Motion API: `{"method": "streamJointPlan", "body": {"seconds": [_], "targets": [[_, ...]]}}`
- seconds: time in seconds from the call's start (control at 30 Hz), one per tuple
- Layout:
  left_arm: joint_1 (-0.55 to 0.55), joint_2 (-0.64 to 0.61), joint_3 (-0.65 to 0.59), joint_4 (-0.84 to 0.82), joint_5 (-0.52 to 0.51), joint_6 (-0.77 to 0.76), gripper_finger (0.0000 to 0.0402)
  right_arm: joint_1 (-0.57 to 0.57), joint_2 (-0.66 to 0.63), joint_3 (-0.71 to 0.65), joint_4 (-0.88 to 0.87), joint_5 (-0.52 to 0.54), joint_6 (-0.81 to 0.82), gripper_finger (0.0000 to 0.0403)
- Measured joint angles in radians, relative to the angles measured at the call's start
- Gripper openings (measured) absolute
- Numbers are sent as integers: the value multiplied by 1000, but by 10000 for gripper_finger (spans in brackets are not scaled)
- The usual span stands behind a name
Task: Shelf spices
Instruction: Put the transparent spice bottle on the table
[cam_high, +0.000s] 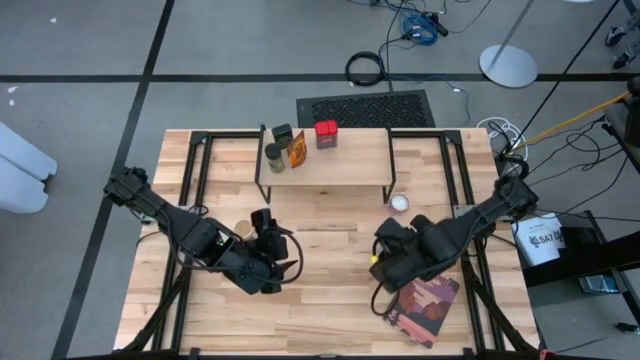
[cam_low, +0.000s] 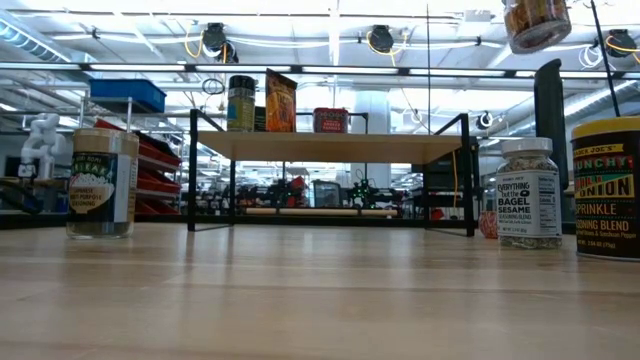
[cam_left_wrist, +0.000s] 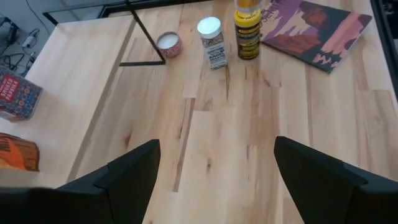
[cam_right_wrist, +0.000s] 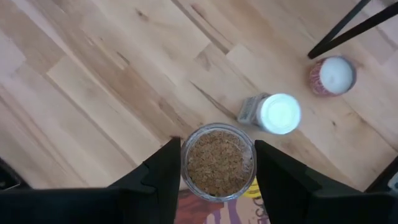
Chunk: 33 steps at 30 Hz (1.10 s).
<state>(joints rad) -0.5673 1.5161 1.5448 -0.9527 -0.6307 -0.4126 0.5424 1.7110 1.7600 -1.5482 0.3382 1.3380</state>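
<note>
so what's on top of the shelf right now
On the shelf: a green-labelled jar, an orange-labelled packet, a red tin, and a dark-topped jar behind, mostly hidden in the low view. The rest of the plank is bare.

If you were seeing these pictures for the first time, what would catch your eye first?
The right gripper holds a clear jar of tan granules lifted high above the table. Behind it, the pale wooden shelf on black legs already carries a red tin and other spices at its left end. The left gripper hangs open and empty.
</note>
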Motion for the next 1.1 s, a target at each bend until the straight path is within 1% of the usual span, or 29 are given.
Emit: {"method": "streamJointPlan", "body": {"seconds": [0.33, 0.5, 0.63, 0.9, 1.1], "targets": [[-60, 0, 0, 0, 0, -25, 324, 16, 192, 0, -15, 1, 125, 167], [-100, 0, 0, 0, 0, -27, 324, 16, 274, 0, 72, 11, 136, 167], [-126, 0, 0, 0, 0, -27, 324, 17, 316, 0, 89, 11, 163, 167], [-160, 0, 0, -1, 0, -28, 324, 16, 399, 0, -22, 3, 224, 167], [-165, 0, 0, -1, 0, -29, 324, 16, 423, 0, -22, 5, 225, 167]]}}
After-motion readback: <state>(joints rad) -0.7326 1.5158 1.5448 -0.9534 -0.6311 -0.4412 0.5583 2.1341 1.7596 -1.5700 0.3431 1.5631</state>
